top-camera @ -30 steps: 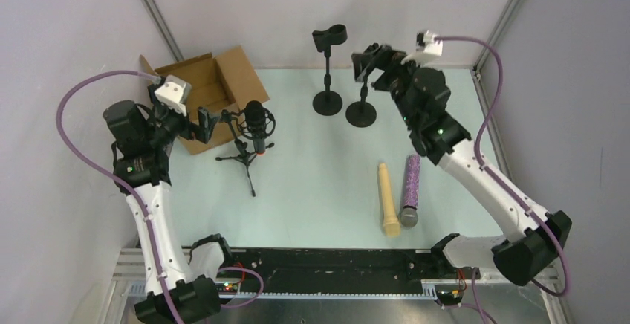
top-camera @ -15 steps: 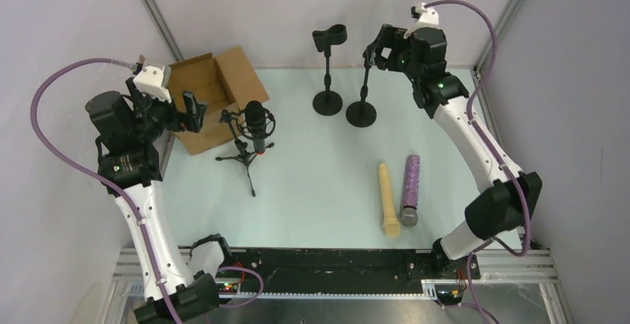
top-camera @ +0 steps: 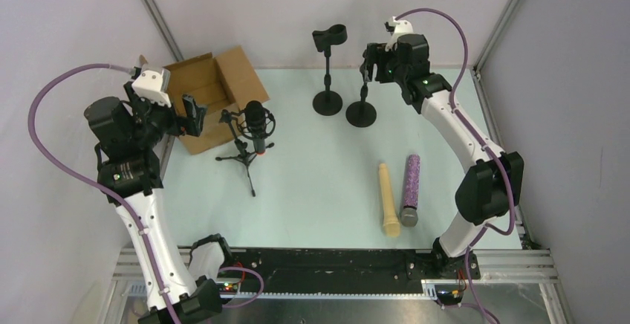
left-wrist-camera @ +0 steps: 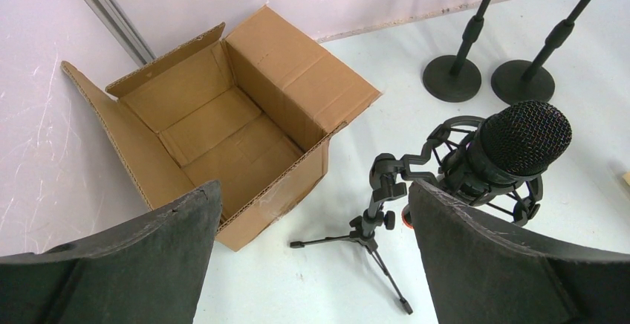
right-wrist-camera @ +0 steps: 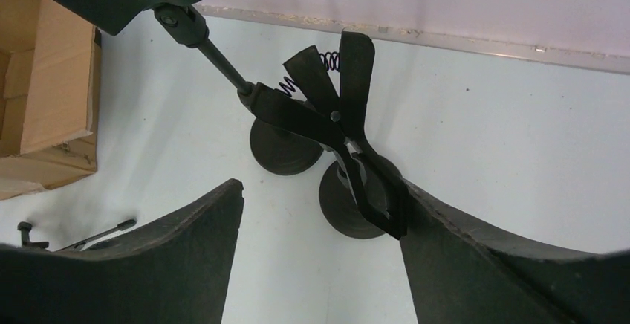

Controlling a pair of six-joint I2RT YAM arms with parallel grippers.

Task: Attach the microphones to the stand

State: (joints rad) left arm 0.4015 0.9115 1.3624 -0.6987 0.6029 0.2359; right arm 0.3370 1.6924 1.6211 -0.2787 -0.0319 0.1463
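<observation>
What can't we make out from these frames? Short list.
- Top view: the right gripper mostly hides the clip of the right stand.
- Right wrist view: the clip reaches one finger's edge; contact cannot be told.
- Left wrist view: the left stand and right stand run off the top edge.
- Left wrist view: a finger of the left gripper hides the black microphone's lower end.

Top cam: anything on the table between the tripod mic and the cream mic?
Nothing: in the top view the table is bare between the black tripod microphone and the cream microphone. The purple glitter microphone lies beyond the cream one.
</observation>
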